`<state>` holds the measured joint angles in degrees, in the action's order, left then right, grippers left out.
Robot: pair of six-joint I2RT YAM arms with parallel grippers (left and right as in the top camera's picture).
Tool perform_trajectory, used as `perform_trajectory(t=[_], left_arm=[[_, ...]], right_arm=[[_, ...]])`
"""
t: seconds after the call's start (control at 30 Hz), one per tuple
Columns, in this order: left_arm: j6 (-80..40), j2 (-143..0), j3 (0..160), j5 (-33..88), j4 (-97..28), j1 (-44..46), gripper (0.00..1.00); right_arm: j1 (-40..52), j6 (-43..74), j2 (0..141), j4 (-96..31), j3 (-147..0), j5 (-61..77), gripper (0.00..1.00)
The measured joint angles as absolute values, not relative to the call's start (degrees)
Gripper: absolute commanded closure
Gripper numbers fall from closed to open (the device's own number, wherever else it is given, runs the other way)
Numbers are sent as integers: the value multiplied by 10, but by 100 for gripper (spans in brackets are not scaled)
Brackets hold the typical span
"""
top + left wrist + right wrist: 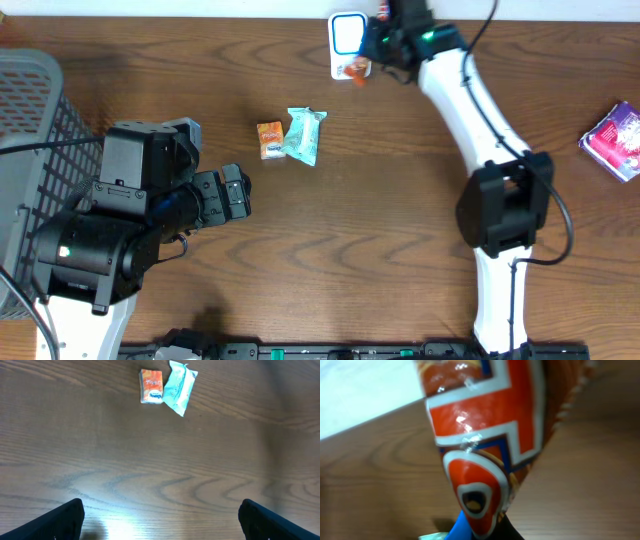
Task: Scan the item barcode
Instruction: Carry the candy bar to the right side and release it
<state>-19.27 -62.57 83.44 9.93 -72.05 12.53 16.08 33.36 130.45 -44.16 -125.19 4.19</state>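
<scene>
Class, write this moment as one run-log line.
left jaws: open, empty | right jaws: shut on packet | packet: at scanner | box, pouch: on table

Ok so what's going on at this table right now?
The right tool is shut on a red and orange packet, holding it at the far edge of the table beside a white and blue device. The left tool hangs open and empty. An orange box and a teal packet lie side by side ahead of it.

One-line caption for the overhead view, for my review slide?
Right pincer holds a red packet at the scanner; left pincer hangs open near an orange box and teal pouch.
</scene>
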Motion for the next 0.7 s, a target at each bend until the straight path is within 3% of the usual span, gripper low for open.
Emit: perform_trajectory(t=[0.33, 0.5, 0.7], left_arm=[[-193, -626, 835, 99, -721, 125, 2], [-193, -626, 834, 99, -721, 125, 2], [-193, -626, 835, 99, -721, 125, 2]], right_arm=[[-71, 277, 1280, -727, -1327, -79, 99], [-186, 231, 1279, -725, -1312, -101, 99], [-244, 187, 1279, -656, -1258, -43, 98]])
